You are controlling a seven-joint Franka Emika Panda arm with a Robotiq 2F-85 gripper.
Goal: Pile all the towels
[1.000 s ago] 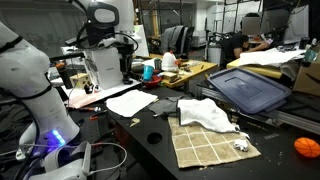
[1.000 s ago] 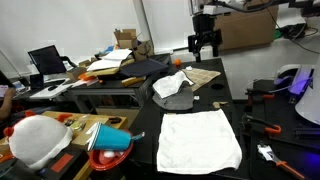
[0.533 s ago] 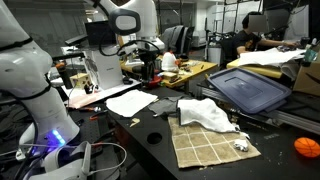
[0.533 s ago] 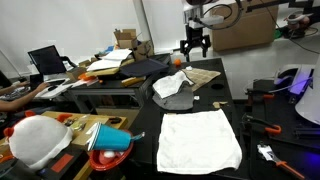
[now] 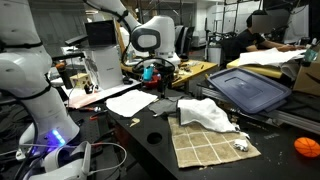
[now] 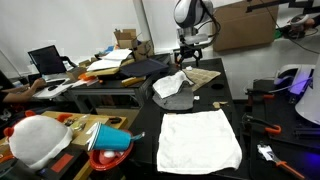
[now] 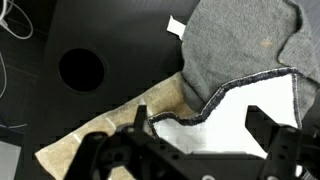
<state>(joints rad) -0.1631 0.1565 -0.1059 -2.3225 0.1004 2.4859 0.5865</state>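
A crumpled white towel [image 5: 205, 113] lies partly on a tan checkered towel [image 5: 212, 146] and on a grey towel [image 6: 176, 97]. A larger white towel [image 6: 200, 140] lies flat apart from them, also seen in an exterior view [image 5: 135, 102]. My gripper [image 6: 190, 62] is open and empty, hovering above the crumpled white towel [image 6: 176, 81] and the tan towel [image 6: 204, 75]. In the wrist view the grey towel [image 7: 240, 40], white towel [image 7: 235, 115] and tan towel [image 7: 105, 130] lie below the open jaws [image 7: 205, 135].
A dark blue bin lid [image 5: 250, 90] and an orange ball [image 5: 306, 147] lie beside the towels. A red bowl, a blue cup [image 6: 115, 140] and a white rounded object [image 6: 35, 140] sit on the side table. A round hole [image 7: 80, 68] shows in the black tabletop.
The arm has swung from the far back of the table and come down over the crumpled white towel. The gripper stays open. The towels have not moved.
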